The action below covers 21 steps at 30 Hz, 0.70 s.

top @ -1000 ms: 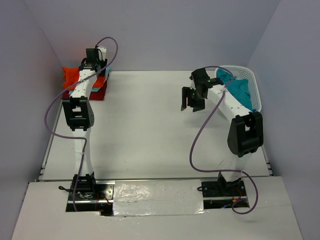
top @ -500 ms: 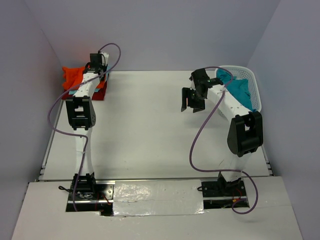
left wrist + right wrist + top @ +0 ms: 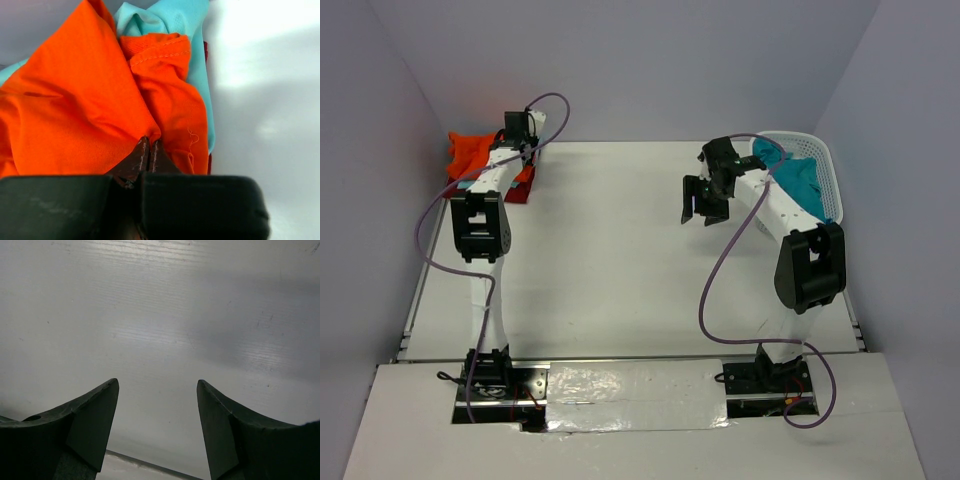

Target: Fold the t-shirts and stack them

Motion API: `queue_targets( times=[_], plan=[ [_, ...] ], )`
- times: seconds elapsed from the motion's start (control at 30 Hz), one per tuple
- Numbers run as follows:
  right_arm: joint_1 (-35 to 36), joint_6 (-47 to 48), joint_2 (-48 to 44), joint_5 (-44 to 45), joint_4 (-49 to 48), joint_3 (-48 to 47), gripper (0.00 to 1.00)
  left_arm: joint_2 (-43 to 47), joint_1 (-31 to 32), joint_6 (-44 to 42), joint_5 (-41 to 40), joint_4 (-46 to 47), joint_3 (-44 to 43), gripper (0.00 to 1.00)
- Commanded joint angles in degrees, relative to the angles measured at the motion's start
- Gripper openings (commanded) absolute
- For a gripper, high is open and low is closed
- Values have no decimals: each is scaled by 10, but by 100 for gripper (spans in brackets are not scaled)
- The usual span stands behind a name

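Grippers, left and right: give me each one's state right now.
Left gripper: shut, pinching a fold of the orange t-shirt.
Right gripper: open, holding nothing, above the table.

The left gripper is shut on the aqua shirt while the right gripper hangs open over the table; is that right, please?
Not quite: the left wrist view shows the left gripper shut on the orange shirt, with the aqua shirt beneath it. The right gripper does hang open over the table.
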<state>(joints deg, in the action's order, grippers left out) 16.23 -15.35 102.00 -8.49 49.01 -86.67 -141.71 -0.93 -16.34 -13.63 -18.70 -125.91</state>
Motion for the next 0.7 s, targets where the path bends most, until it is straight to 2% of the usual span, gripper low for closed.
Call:
queue_targets(
  times=[0.0, 0.2, 0.27, 0.3, 0.37, 0.4, 0.5, 0.57, 0.6, 0.67],
  plan=[
    [-2, 1, 7, -8, 6, -19, 71, 89, 22, -2, 75, 29, 33, 0],
    [-2, 4, 13, -9, 9, -25, 71, 88, 22, 1, 75, 0, 12, 0],
    [-1, 5, 15, -11, 11, -28, 71, 81, 22, -5, 73, -18, 6, 15],
    [-1, 5, 15, -12, 12, -29, 71, 76, 21, -8, 81, -27, 1, 41],
    [-2, 8, 15, -13, 13, -30, 71, 73, 20, -11, 95, -48, -11, 58],
    [-1, 9, 14, -11, 13, -29, 71, 74, 18, -10, 112, -69, -15, 70],
    [-2, 9, 13, -9, 13, -24, 71, 92, 1, 1, 144, -87, -25, 83],
    [-2, 9, 11, -12, 12, -17, 71, 106, -33, 37, 190, -82, -28, 84],
    [-3, 9, 11, -13, 12, -17, 71, 121, -45, 55, 213, -76, -27, 82],
    [-2, 8, 13, -15, 12, -17, 71, 129, -96, 144, 299, -39, -22, 74]
  ],
)
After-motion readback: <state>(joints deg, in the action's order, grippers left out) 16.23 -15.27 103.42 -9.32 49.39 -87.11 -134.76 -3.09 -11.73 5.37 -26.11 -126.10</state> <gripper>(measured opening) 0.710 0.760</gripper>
